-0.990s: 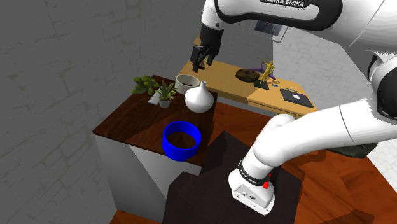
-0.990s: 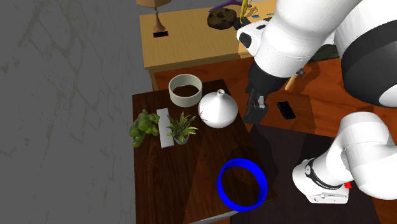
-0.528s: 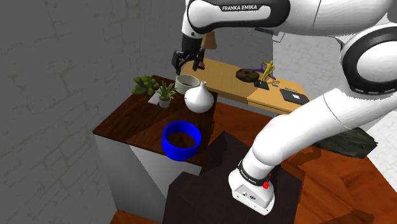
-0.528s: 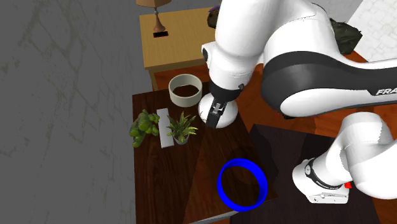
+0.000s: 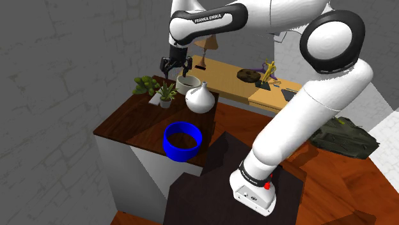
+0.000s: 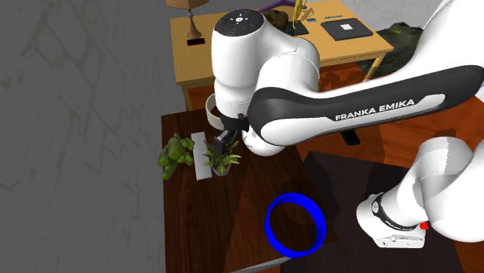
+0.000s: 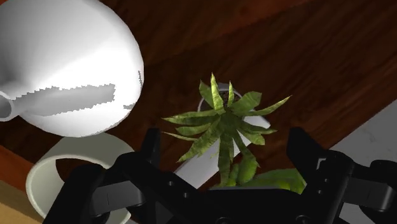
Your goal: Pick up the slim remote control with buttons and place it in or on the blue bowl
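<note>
The slim white remote (image 6: 202,155) lies flat on the dark wooden table (image 6: 203,225), between a leafy green clump and a small potted plant. In the shoulder view a bit of the remote (image 5: 153,99) shows beside the plant. My black gripper (image 5: 176,73) hangs open above the potted plant, with nothing between its fingers (image 7: 150,145). In the second exterior view the gripper (image 6: 224,144) is just right of the remote. The blue bowl (image 5: 174,148) (image 6: 271,227) stands near the table's front corner, well away from the gripper.
A white vase (image 5: 199,99) (image 7: 63,63) and a white cup (image 5: 187,83) (image 7: 60,175) stand close to the gripper. The small potted plant (image 6: 223,159) (image 7: 222,121) is right under it, the leafy clump (image 6: 177,153) beyond. A light wooden desk (image 5: 233,86) stands behind.
The arm has swung from over the desk edge to the shoulder view's left, bringing the gripper over the potted plant. The fingers stayed open.
</note>
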Tool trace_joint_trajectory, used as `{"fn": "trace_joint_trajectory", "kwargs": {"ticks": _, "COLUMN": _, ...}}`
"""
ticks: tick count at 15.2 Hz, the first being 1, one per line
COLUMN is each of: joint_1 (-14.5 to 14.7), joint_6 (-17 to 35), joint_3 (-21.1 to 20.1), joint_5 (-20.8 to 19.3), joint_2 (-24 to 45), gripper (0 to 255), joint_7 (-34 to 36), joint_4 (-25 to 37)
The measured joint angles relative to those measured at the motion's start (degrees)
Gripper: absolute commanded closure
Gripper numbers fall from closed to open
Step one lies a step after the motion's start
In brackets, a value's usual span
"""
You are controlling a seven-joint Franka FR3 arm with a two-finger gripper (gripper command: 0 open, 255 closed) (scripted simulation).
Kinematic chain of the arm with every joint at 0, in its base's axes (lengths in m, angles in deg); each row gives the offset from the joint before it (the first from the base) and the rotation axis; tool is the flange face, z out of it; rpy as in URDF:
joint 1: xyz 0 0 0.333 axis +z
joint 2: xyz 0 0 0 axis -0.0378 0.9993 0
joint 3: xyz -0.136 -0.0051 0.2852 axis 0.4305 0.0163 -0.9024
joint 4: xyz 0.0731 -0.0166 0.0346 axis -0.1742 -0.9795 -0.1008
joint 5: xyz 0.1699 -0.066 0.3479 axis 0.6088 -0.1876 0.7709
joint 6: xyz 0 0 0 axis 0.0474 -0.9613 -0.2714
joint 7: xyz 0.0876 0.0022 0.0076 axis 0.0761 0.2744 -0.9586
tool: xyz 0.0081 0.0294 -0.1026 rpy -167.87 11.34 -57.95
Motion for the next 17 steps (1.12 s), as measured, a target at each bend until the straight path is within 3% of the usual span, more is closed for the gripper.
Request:
{"fn": "trace_joint_trajectory", "kwargs": {"ticks": 10, "joint_1": -1.5, "joint_6": 5.3, "joint_3": 1.9, "joint_5": -0.6, "joint_2": 21.4, "gripper": 0, "joint_7": 12.4, "joint_4": 14.9}}
{"fn": "trace_joint_trajectory", "kwargs": {"ticks": 17, "joint_1": -3.0, "joint_6": 5.8, "joint_3": 4.6, "joint_5": 0.9, "joint_2": 35.7, "gripper": 0, "joint_7": 18.8, "joint_4": 29.4}}
